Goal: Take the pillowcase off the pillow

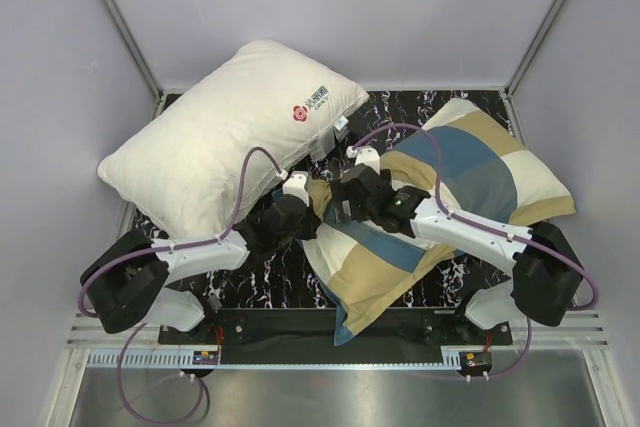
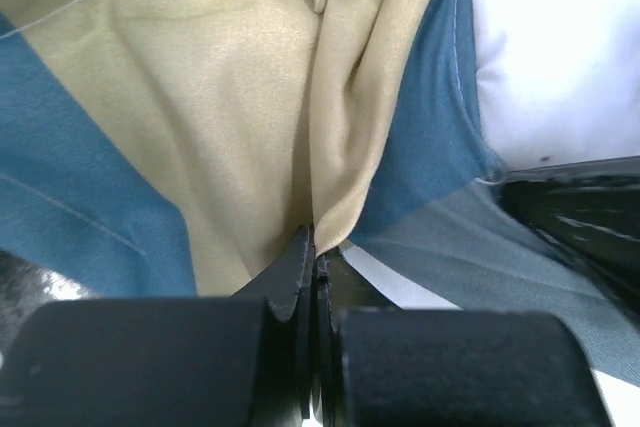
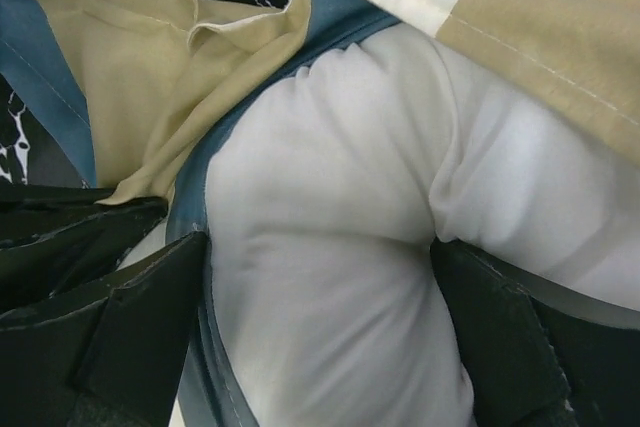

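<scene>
**Left pinches the pillowcase, right straddles the pillow**

At the table's point(image 1: 270, 282) far left corner you have the logo pillow point(image 1: 225, 137), overhanging the left edge. Your left gripper point(image 2: 313, 245) is pressed together on a tan fold of the pillowcase point(image 1: 470, 172), near the table's middle. The pillowcase lies over the right half, from the near edge to the far right corner. The pillow point(image 3: 330, 237) is partly inside it, showing bare white at the opening. Your right gripper point(image 3: 318, 257) is spread wide, and the pillow bulges between its fingers point(image 3: 130, 327), touching both.
</scene>
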{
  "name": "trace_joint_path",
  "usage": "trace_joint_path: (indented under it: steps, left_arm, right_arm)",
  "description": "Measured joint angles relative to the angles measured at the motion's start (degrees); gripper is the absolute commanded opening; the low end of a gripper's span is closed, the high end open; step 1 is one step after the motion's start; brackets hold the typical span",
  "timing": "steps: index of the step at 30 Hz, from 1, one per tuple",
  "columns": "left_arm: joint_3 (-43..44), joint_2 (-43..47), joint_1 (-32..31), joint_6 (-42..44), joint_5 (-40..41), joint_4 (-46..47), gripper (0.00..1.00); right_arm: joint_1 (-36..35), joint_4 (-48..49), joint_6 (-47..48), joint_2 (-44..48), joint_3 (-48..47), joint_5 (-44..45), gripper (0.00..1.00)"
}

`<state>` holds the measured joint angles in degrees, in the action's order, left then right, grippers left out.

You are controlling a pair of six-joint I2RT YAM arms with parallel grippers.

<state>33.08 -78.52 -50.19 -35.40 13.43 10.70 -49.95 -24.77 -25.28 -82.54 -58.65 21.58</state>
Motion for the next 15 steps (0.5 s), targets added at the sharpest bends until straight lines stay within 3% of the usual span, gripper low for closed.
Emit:
trace_joint_path:
  steps: [4,10,15]
  left_arm:
    - [0.0,2.4,0.0,0.5,0.4,-2.4,0.0]
    - [0.1,5.5,-0.1,0.9,0.8,-4.5,0.0]
    - [-0.4,7.3,-0.1,0.7,1.3,-5.0,0.0]
  right_arm:
    - [-0.3,2.9,-2.3,1.6,3.5,0.5,0.93]
    - [-0.3,4.5,-5.1,3.8,5.0,1.4,0.94]
    - [-0.3,2.9,-7.0,1.2,2.3,3.0,0.77]
